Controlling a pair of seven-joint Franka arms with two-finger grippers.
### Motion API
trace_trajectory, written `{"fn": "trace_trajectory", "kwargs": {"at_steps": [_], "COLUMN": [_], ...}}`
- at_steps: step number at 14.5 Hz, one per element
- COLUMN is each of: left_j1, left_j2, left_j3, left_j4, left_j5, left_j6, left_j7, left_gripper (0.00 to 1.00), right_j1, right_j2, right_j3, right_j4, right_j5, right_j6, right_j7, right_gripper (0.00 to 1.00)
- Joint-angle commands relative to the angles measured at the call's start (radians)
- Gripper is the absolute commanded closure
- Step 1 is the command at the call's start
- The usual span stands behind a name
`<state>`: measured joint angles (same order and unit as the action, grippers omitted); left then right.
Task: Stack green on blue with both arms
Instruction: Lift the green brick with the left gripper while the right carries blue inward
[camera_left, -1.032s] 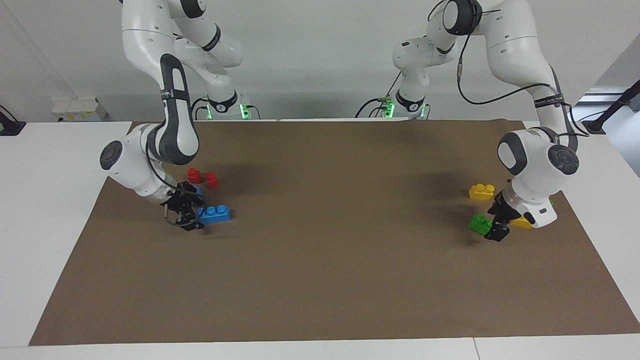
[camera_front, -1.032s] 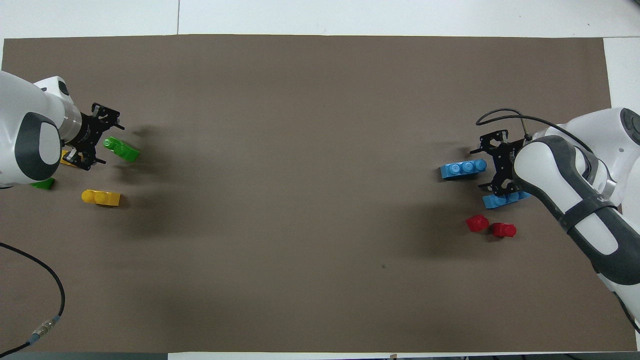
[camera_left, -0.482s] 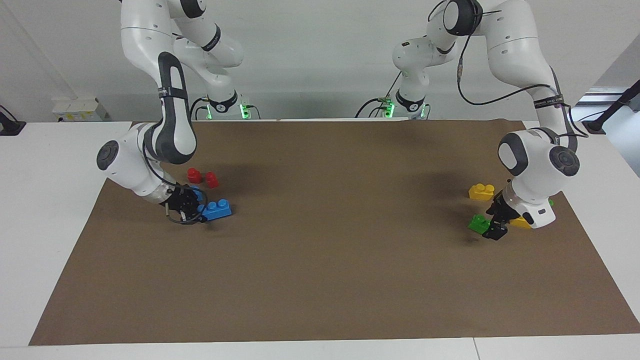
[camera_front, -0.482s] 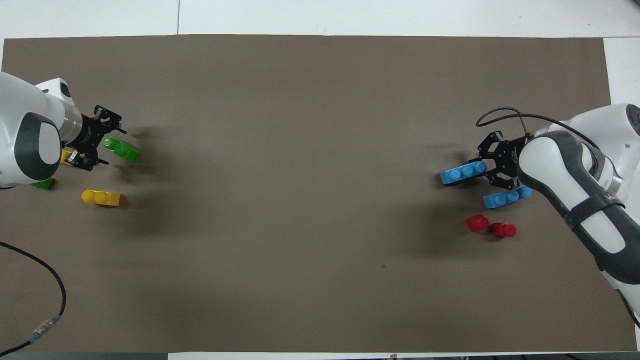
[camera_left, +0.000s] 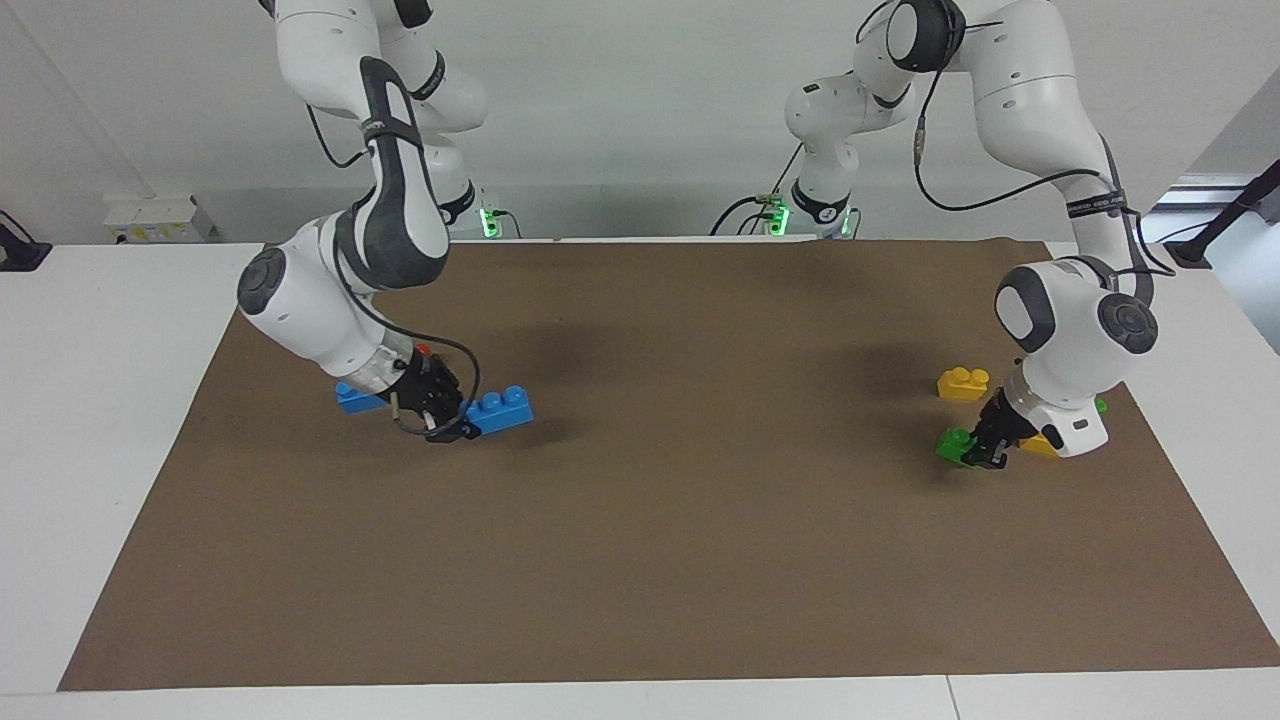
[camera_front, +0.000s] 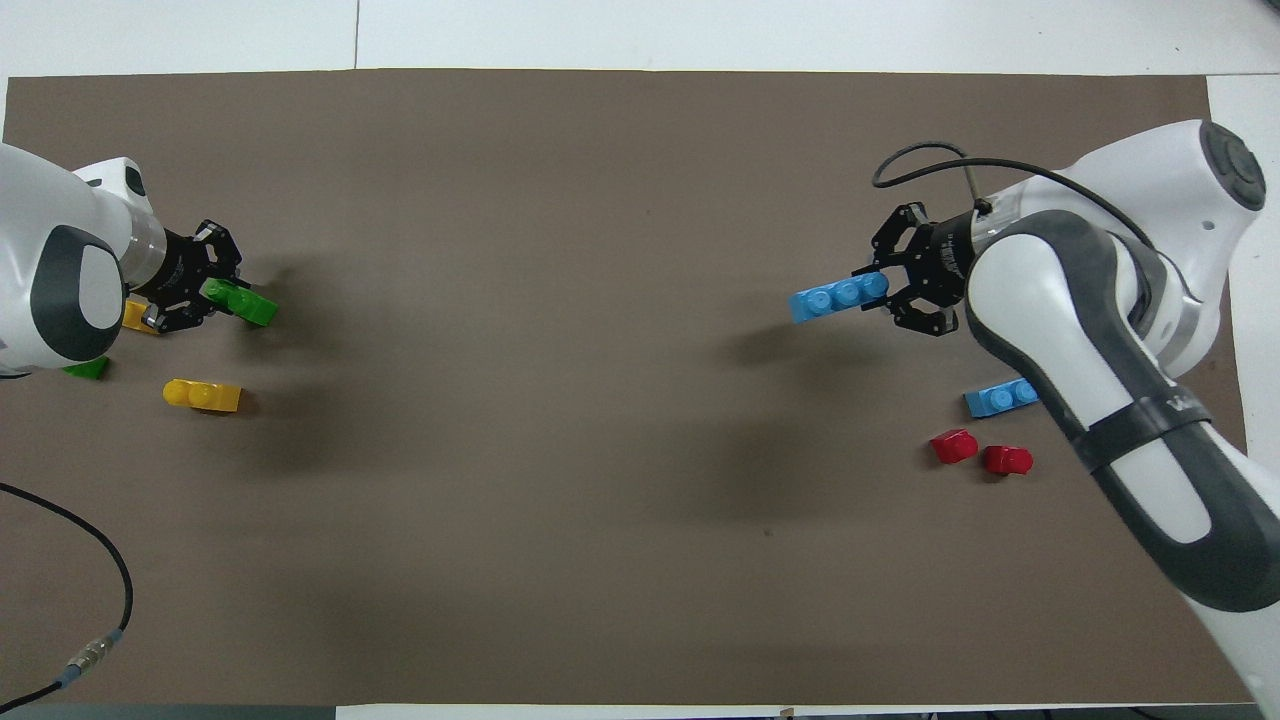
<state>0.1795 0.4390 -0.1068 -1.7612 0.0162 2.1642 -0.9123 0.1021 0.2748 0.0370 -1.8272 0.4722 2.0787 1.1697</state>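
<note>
Overhead view: right end effector (camera_front: 893, 291) pinching blue brick (camera_front: 838, 297), left end effector (camera_front: 207, 291) pinching green brick (camera_front: 243, 301).

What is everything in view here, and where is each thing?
blue brick: 2, blue; one held in the air over the mat, the other lying on the mat at the right arm's end
red piece: 2, red; side by side, nearer the robots than the lying blue brick
green brick: 2, green; one gripped on the mat at the left arm's end, one nearer the robots
yellow brick: 2, yellow; one nearer the robots than the gripped green brick, one beside it
mat: 1, brown; on the white table
right tool: shut on blue brick
left tool: shut on green brick
</note>
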Motion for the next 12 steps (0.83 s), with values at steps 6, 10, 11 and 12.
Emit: {"fn": "trace_trajectory", "kwargs": {"at_steps": [6, 10, 11, 12], "left_j1": [-0.015, -0.07, -0.096, -0.127], "left_j2": [-0.086, -0.218, -0.242, -0.27], "left_j3": [-0.016, -0.017, -0.017, -0.016], "left_j4": [0.014, 0.013, 0.009, 0.0], "left_j5": [-0.082, -0.094, -0.094, -0.094], "left_j6": [-0.107, -0.245, -0.26, -0.264], "left_j7": [0.0, -0.201, -0.267, -0.337], "left_gripper": [1.0, 1.0, 1.0, 1.0], "right_j1": [0.254, 0.362, 0.376, 0.38], "right_j2": [-0.048, -0.069, -0.069, -0.066], "right_j3": [-0.003, -0.003, -0.003, -0.003], "right_j4": [-0.076, -0.226, -0.256, -0.268], "right_j5": [0.023, 0.025, 0.026, 0.031], "right_j6": [0.122, 0.36, 0.401, 0.426], "right_j7": [0.402, 0.484, 0.493, 0.504], "right_gripper": [1.0, 1.0, 1.0, 1.0]}}
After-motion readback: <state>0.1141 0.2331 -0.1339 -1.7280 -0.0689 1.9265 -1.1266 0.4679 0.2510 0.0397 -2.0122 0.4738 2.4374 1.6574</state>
